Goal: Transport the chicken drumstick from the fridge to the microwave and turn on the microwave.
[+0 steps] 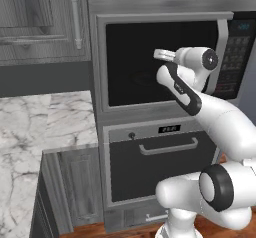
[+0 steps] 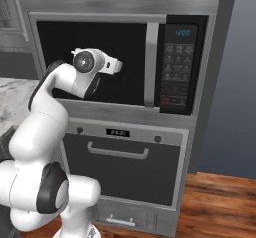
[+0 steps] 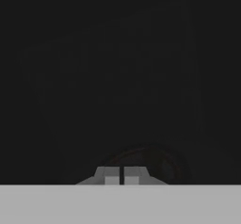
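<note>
My end effector (image 3: pixel 121 177) is pressed together with nothing between its tips, held up against the black glass door of the microwave (image 2: pixel 95 62), which looks shut. I cannot see the chicken drumstick anywhere; whether it lies behind that glass I cannot tell. The keypad panel (image 2: pixel 176 67) lies to my right, beyond the curved vertical handle (image 2: pixel 151 64), so I judge the coming move runs sideways across the door toward it. The base views give that layout and the oven (image 1: pixel 160 167) below; the hand view gives dark glass and a faint round shape.
</note>
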